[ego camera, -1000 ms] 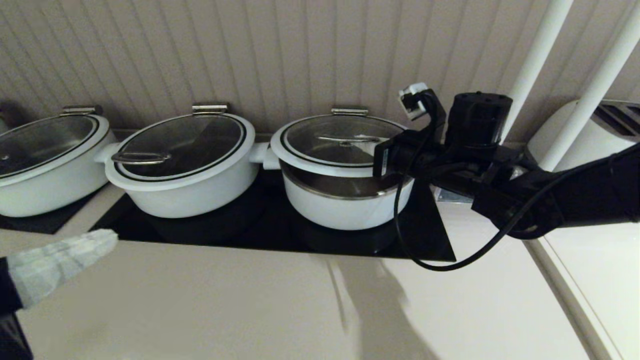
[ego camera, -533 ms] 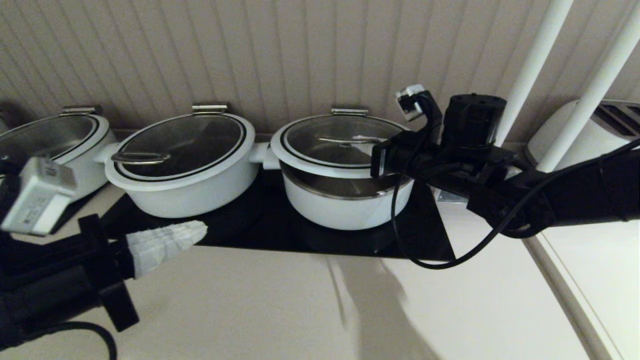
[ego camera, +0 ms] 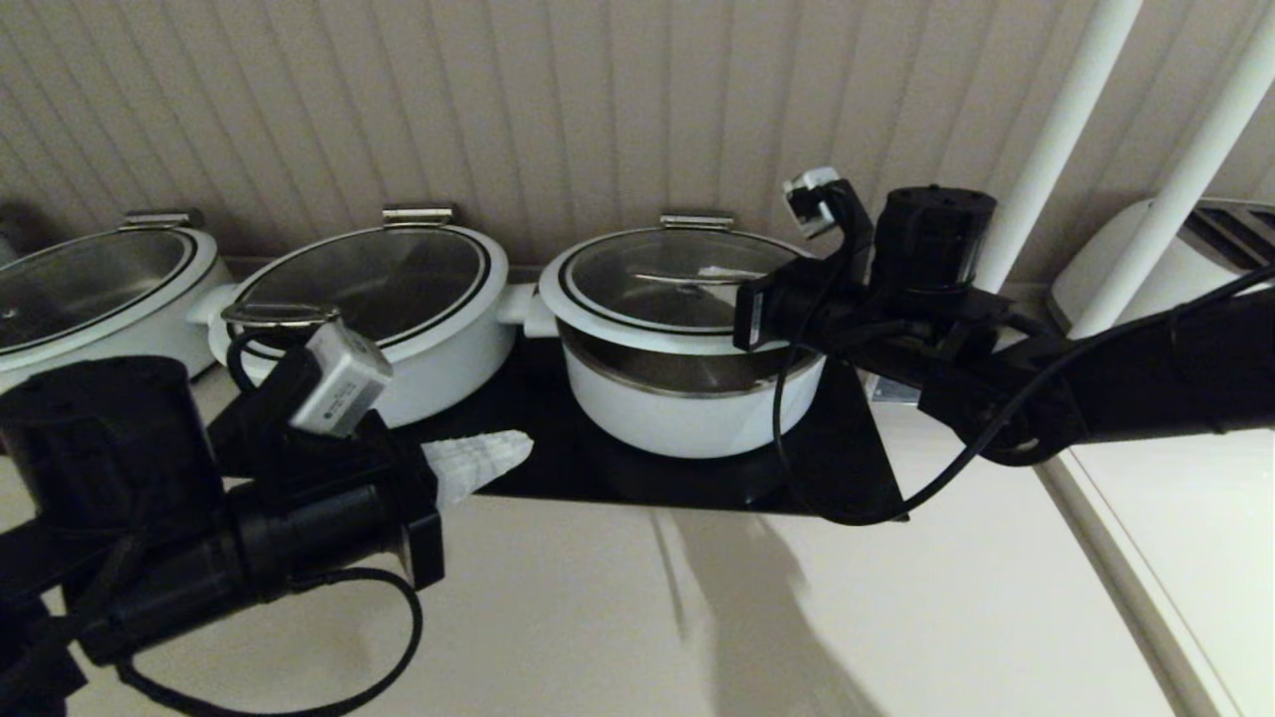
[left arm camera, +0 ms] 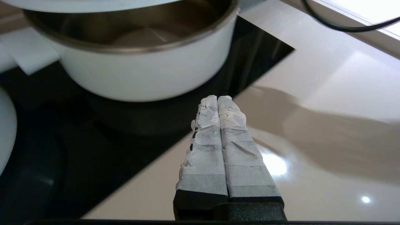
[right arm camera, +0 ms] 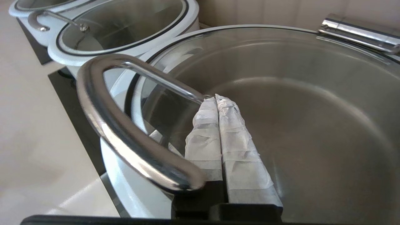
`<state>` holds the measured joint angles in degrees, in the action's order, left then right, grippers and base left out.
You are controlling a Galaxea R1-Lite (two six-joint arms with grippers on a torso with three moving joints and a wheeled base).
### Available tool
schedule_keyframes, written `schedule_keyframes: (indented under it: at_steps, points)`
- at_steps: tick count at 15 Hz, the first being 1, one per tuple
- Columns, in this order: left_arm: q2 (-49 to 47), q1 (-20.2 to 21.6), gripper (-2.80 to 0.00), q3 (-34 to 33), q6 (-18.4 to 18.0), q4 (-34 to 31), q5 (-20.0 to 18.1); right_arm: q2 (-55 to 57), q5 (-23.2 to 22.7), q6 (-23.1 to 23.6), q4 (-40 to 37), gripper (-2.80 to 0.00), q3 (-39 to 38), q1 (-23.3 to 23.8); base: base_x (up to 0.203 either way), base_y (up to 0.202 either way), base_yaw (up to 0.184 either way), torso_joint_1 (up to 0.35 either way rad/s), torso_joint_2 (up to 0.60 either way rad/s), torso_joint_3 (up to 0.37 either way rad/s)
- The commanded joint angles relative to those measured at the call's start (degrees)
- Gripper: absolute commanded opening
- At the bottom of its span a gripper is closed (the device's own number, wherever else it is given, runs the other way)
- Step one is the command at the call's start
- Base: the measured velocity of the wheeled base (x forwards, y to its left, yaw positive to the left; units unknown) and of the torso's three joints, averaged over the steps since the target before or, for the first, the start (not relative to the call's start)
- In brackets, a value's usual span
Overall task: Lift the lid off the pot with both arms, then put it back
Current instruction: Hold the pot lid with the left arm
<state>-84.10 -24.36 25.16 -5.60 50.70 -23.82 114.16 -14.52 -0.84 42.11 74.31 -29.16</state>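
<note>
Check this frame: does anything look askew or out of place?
Yes. The lid of the right-hand pot sits tilted, its front edge raised off the steel rim, with the right hand hooked under its handle. The left hand is apart from it.

Head view: looking forward and down from above the counter (ego camera: 618, 617), taking in three pots against the wall and both arms.
Left wrist view: looking along the left gripper (left arm camera: 217, 100), low and close to the counter, facing the right-hand pot (left arm camera: 140, 72) from its front side.
Right wrist view: looking along the right gripper (right arm camera: 216, 100), very close over the glass lid (right arm camera: 281, 93) and its handle (right arm camera: 125, 125).
Shared: showing the right-hand pot (ego camera: 687, 398) in all three; showing the lid (ego camera: 677, 279) in the head and right wrist views.
</note>
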Motion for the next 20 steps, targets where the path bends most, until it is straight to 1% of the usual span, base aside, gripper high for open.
schedule_keyframes:
  at_steps: [1,4,7,8,11,13,15,20]
  points:
    - [-5.9,-0.33,-2.8,0.13,-0.09,3.75,0.08,0.09,0.01,-0.65,0.34,-2.8,0.04,0.15,0.0,0.0,0.0,0.0,0.0,0.0]
    - [-10.61,-0.35,-2.8,0.52,-0.11,9.49,1.9,0.09,-0.07,-0.83,0.34,-2.8,0.37,0.16,0.0,0.0,0.0,0.0,0.0,0.0]
    - [-14.55,-0.34,-2.8,2.06,-0.39,12.47,2.86,0.09,-0.07,-0.91,0.34,-2.8,0.93,0.16,0.0,0.0,0.0,0.0,0.0,0.0]
    - [-15.88,-0.34,-2.8,3.36,-0.66,13.2,3.81,0.09,-0.07,-0.86,0.32,-2.8,1.01,0.16,0.0,0.0,0.0,0.0,0.0,0.0]
    - [-19.0,-0.34,-2.8,9.6,-0.67,13.96,7.4,0.09,-0.07,-0.91,0.34,-2.8,0.94,0.16,0.0,0.0,0.0,0.0,0.0,0.0]
    - [-20.65,-0.34,-2.8,13.29,-0.57,13.99,9.06,0.09,-0.07,-0.91,0.34,-2.8,0.93,0.08,0.0,0.0,0.0,0.0,0.0,0.0]
    - [-21.87,-0.34,-2.8,15.62,-0.56,13.99,10.29,0.01,-0.07,-0.91,0.39,-2.8,0.94,0.07,0.0,0.0,0.0,0.0,0.0,0.0]
    - [-23.63,-0.32,-2.8,17.58,-0.64,13.99,10.46,-0.71,-0.07,-0.91,0.43,-2.8,0.92,0.07,0.0,0.0,0.0,0.0,0.0,0.0]
